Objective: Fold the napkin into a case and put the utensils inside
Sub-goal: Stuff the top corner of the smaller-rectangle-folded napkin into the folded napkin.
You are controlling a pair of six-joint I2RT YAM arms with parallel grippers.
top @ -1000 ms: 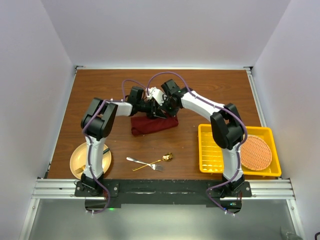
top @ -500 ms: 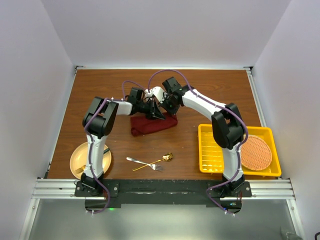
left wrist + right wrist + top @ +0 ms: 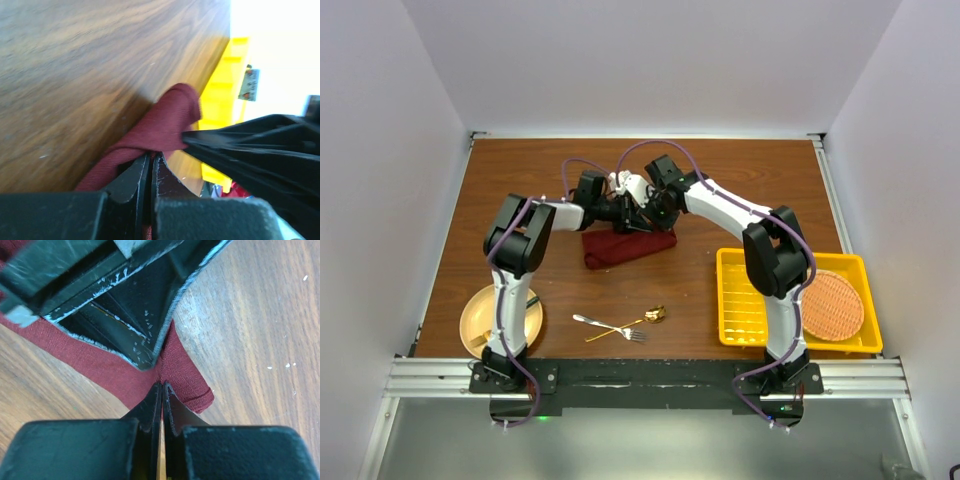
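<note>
The napkin [image 3: 630, 250] is pinched shut between the fingers of both the left gripper [image 3: 150, 162] and the right gripper [image 3: 161, 390], so folding seems unfinished. The fork [image 3: 588, 321] and spoon [image 3: 656, 314] are left on the bench, well apart from both grippers.

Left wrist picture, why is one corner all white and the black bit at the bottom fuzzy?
Left wrist view: the top right corner past the yellow tray is overexposed to white; the left claw is too close to the lens, so it blurs, while the napkin looks sharper. Right wrist view: the right claw is soft too, the table grain crisp.
</note>
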